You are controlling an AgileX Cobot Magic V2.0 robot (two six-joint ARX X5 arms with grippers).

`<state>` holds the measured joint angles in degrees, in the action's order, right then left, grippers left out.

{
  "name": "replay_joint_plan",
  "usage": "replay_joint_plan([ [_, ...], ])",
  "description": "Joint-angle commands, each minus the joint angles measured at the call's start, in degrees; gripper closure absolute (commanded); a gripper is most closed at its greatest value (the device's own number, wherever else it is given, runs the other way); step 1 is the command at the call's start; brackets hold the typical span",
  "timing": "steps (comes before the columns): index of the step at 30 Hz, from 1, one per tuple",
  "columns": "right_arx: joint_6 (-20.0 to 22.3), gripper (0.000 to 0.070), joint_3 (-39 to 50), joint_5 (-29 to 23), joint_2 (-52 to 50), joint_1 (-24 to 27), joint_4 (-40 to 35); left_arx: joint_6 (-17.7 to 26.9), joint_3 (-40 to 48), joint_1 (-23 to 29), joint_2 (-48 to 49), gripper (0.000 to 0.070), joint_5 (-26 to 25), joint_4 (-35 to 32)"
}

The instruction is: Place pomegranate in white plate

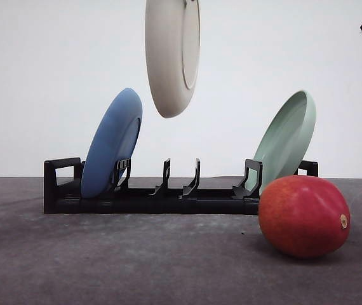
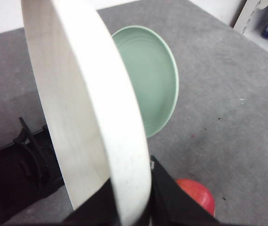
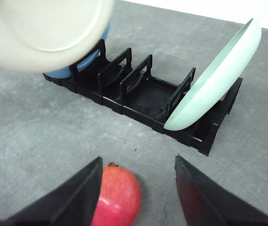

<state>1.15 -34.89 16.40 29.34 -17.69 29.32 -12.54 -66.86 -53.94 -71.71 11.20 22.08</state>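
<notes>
The pomegranate (image 1: 304,216) lies on the grey bench (image 1: 105,267) at the near right, just in front of the right end of the black rack (image 1: 162,194), tan spot facing right. The right tool (image 3: 136,188) hangs above it with jaws apart, the fruit nearer to one finger rather than centred between both. The white plate (image 1: 171,54) hangs edge-down in the air above the rack's middle slots, clamped at its rim by the left tool (image 2: 131,202). A blue plate (image 1: 111,143) leans in the rack's left end, a pale green plate (image 1: 286,140) in its right.

The plate likely needs laying flat on open bench near the fruit, clear of the rack. Tip it level low down, so it neither slaps nor rolls.
</notes>
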Motion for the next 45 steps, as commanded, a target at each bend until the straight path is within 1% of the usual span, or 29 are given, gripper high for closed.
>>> replay_joint_plan([
  [1, 0.3, 0.0392, -0.8, 0.1, 0.1, -0.3, -0.6, -0.7, 1.8, -1.8, 0.8, 0.0688, 2.5, -1.2],
  [5, 0.3, 0.0392, -0.8, 0.1, 0.1, -0.3, -0.6, -1.0, 8.5, -5.6, 4.7, 0.0688, 7.0, -3.0],
  [8, 0.3, 0.0392, -0.8, 0.1, 0.1, -0.3, -0.6, -0.1, 13.9, -8.3, 7.5, 0.0688, 9.5, -4.2],
  [10, -0.2, 0.0392, -0.8, 0.1, 0.1, -0.3, -0.6, 1.2, 17.3, -9.8, 9.2, 0.0688, 11.4, -4.2],
  [13, -1.2, 0.0392, -0.8, 0.1, 0.1, -0.3, -0.6, 4.7, 21.9, -11.8, 11.1, 0.0688, 13.5, -3.6],
  [16, -1.5, 0.0392, -0.8, 0.1, 0.1, -0.3, -0.6, 11.4, 24.0, -13.3, 11.4, 0.0689, 13.8, -1.7],
  [20, -1.8, 0.0392, -0.8, 0.0, 0.1, -0.3, -0.6, 24.6, 24.1, -15.2, 10.0, 0.0690, 13.8, 1.7],
  [22, -1.8, 0.0392, -0.8, 0.0, 0.1, -0.3, -0.6, 30.4, 24.1, -15.9, 8.8, 0.0691, 13.9, 2.9],
  [23, -1.8, 0.0392, -0.8, 0.1, 0.1, -0.3, -0.6, 32.8, 24.1, -16.1, 8.0, 0.0691, 14.1, 3.6],
  [25, -1.8, 0.0392, -0.8, 0.1, 0.1, -0.3, -0.6, 35.5, 24.1, -16.3, 6.4, 0.0691, 15.6, 4.2],
  [29, -2.0, 0.0392, -0.8, 0.1, 0.1, -0.3, -0.6, 38.8, 24.1, -16.3, 2.6, 0.0691, 17.4, 4.0],
  [34, -2.0, 0.0392, -0.8, 0.1, 0.1, -0.3, -0.6, 43.5, 24.1, -16.6, -2.2, 0.0690, 18.5, 3.6],
  [40, -2.0, 0.0392, -0.8, 0.1, 0.1, -0.3, -0.6, 44.5, 24.1, -16.7, -7.0, 0.0690, 18.8, 2.8],
  [45, -1.9, 0.0392, -0.8, 0.1, 0.1, -0.3, -0.6, 44.9, 24.1, -16.7, -9.7, 0.0690, 18.9, -0.9],
])
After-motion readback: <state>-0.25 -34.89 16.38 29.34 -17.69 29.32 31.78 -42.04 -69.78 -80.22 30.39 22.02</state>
